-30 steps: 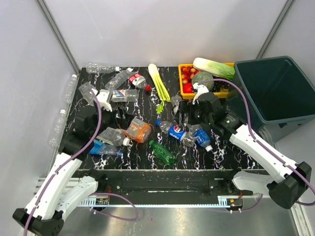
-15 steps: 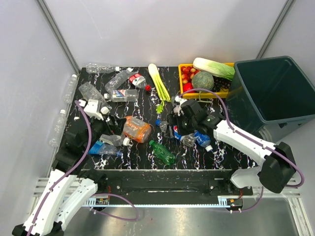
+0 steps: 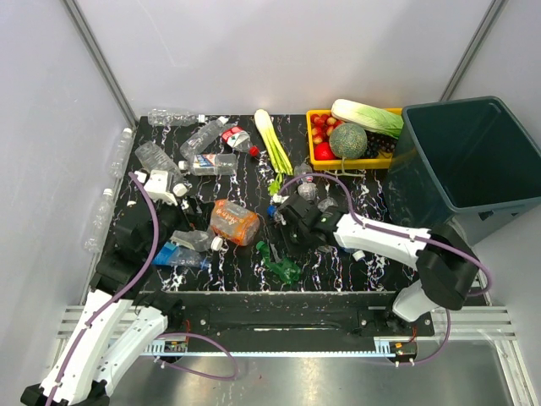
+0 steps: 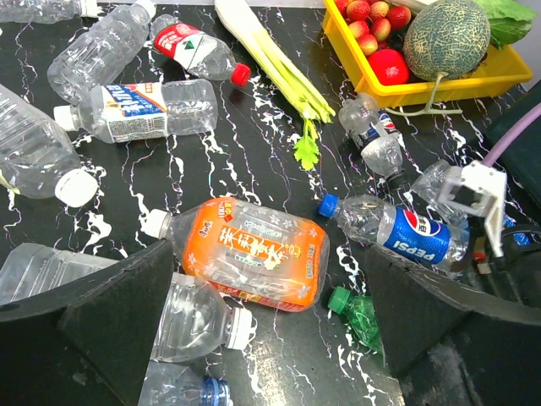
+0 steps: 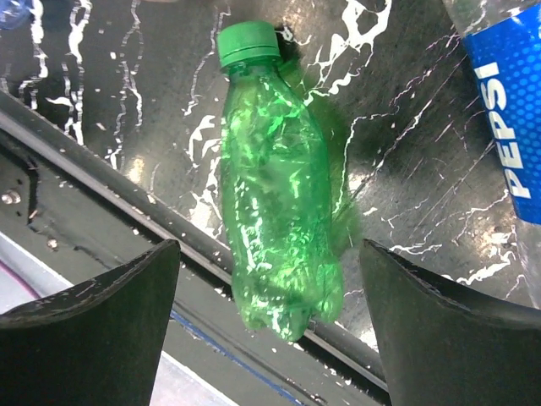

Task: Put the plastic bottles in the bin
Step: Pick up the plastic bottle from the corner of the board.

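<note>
The bin [image 3: 418,182] stood to the right of the table [image 3: 380,199], with no bottle visible inside it. The plastic bottles [image 4: 144,108] lay scattered over the table, so the job looked barely begun. The right pincer [image 5: 270,283] hung spread apart and empty over the green bottle [image 5: 279,220] at the near edge. The left pincer [image 4: 266,313] gaped empty above the orange bottle [image 4: 254,254].

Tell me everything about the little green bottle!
The green bottle is small, see-through green plastic, a bit dented, with its green screw cap on and no label showing. It lies on its side on the black marbled table, bottom end at the near edge. The right gripper hangs open over it, one finger on each side, not touching. A Pepsi bottle lies beside it, apart.
</note>
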### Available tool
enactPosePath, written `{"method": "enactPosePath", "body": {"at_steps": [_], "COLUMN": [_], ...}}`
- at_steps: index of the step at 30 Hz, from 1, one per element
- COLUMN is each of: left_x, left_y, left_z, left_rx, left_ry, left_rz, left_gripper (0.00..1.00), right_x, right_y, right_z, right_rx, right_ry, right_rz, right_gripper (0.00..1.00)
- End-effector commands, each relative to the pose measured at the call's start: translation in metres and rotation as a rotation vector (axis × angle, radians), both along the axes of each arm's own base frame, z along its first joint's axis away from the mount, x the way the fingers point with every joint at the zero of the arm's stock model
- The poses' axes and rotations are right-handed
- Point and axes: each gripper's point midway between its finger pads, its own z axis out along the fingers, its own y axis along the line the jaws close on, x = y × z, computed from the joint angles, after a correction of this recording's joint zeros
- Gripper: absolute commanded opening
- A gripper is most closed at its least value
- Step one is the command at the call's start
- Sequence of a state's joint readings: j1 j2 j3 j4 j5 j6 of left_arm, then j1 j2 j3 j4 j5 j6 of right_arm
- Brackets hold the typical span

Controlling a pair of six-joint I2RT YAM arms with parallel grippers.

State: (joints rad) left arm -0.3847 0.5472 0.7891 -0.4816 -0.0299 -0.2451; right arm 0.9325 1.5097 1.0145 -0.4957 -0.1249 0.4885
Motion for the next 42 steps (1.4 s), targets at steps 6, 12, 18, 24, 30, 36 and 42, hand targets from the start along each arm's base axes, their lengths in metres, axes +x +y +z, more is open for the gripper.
{"method": "enactPosePath", "body": {"at_steps": [6, 12, 18, 24, 30, 36, 42], "left_x": [0.004, 0.005, 0.006, 0.006, 0.006, 0.008, 0.008], "left_y": [0.002, 0.002, 0.003, 0.005, 0.005, 0.006, 0.007], "left_z": [0.007, 0.005, 0.004, 0.004, 0.004, 0.001, -0.001], "left_rx": [-0.013, -0.01, -0.004, -0.003, 0.0, 0.004, 0.008], "left_ry": [-0.024, -0.018, -0.016, -0.015, -0.014, -0.007, -0.002], "left_rz": [0.023, 0.025, 0.03, 0.039, 0.043, 0.049, 0.054], "left_gripper": [0.99, 0.99, 0.99, 0.99, 0.99, 0.99, 0.99], "right_x": [-0.001, -0.004, 0.0, 0.01, 0.053, 0.121, 0.168], "right_y": [0.005, 0.005, 0.004, 0.008, 0.008, -0.033, -0.097], "right_z": [-0.037, -0.041, -0.022, 0.019, 0.084, 0.149, 0.227], "right_rx": [-0.1, -0.117, -0.086, -0.021, -0.001, -0.121, -0.205], "right_ry": [0.013, 0.019, -0.025, -0.104, -0.347, -0.63, -0.835], "right_rz": [0.021, 0.026, 0.009, -0.025, -0.076, -0.304, -0.506], "right_gripper": [0.86, 0.72, 0.6, 0.52, 0.5, 0.46, 0.45]}}
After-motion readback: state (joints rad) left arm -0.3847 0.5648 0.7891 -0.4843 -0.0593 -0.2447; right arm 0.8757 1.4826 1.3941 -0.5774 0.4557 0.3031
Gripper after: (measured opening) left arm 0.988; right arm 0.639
